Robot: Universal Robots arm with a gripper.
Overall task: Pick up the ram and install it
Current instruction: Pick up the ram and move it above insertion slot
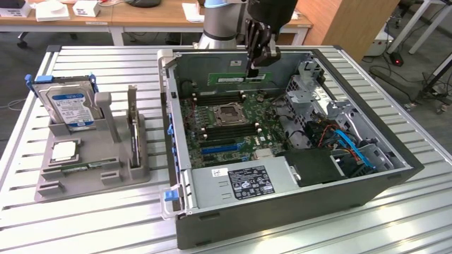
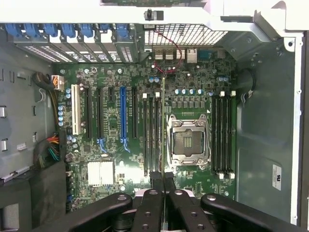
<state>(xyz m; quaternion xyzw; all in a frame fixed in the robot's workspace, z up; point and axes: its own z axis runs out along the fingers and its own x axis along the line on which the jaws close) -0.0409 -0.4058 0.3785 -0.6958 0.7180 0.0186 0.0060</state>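
Right now our gripper [image 1: 252,70] [image 2: 162,178] is pinched almost closed on the ram [image 1: 229,78] [image 2: 163,130], holding its upper edge about mid-length. The green stick hangs level above the motherboard [image 1: 211,127] inside the open computer case [image 1: 395,174], near the case's far wall. From the wrist we see it edge-on, running parallel to the memory slots [image 2: 150,135] just beside the CPU socket [image 2: 187,141]; we cannot tell which slot it sits over. To do this well, we judge the stick must stay square to one slot, notch matched, and go down evenly at both ends. The hard drive [image 1: 71,106] stands in its grey holder [image 1: 92,169] toward the table's [image 1: 42,211] edge at the exterior view's left
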